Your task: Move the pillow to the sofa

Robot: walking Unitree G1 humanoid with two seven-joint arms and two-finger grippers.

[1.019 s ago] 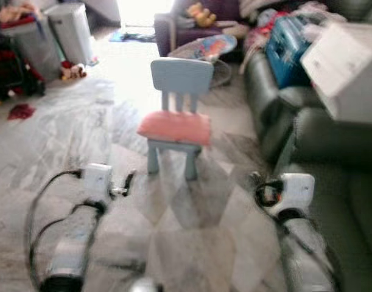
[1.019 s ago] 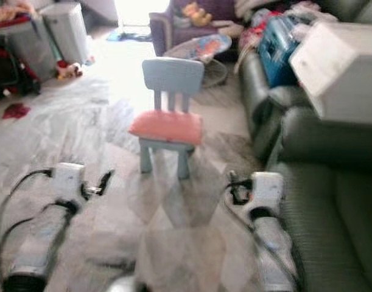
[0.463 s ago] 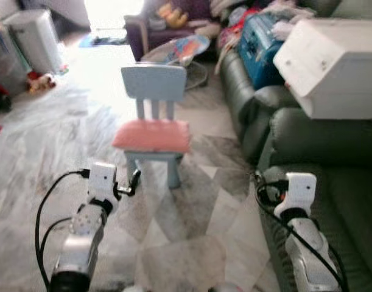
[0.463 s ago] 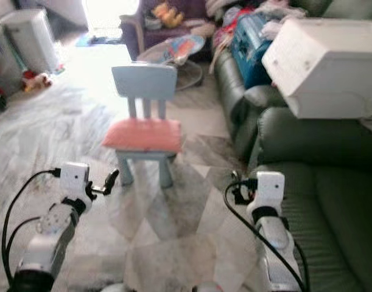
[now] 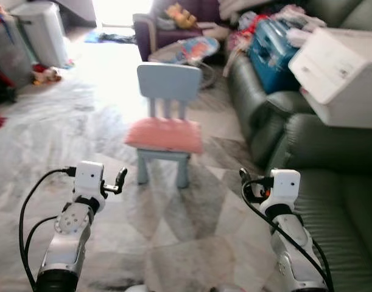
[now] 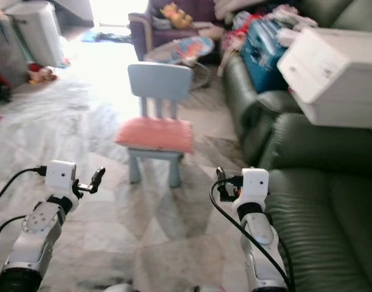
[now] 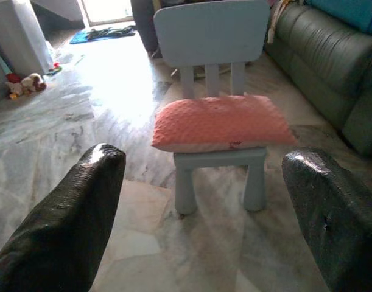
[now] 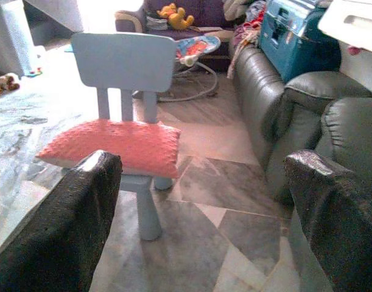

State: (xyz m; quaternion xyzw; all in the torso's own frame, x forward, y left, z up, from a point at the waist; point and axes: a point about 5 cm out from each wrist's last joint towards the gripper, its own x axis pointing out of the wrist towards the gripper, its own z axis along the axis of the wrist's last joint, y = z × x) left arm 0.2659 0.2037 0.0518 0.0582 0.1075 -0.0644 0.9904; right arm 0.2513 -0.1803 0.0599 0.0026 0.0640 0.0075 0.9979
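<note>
A pink pillow (image 5: 164, 134) lies flat on the seat of a small light-blue child's chair (image 5: 169, 81) on the marble floor ahead of me. The dark green leather sofa (image 5: 332, 182) runs along my right side. My left gripper (image 5: 119, 180) is held out low, short of the chair and to its left, open and empty. My right gripper (image 5: 246, 182) hovers by the sofa's front edge, also open and empty. Both wrist views look between the black fingers (image 7: 64, 225) at the pillow (image 7: 222, 121) on the chair (image 8: 122, 61).
A large white box (image 5: 341, 76) and a blue case (image 5: 274, 52) sit on the sofa further along. A baby bouncer (image 5: 195, 48) and a purple armchair (image 5: 167, 27) stand behind the chair. A white bin (image 5: 42, 30) and toys are at far left.
The whole picture has shifted, so the camera moved; the chair now sits slightly more to the right in view. Both arms keep the same raised pose with open fingers.
</note>
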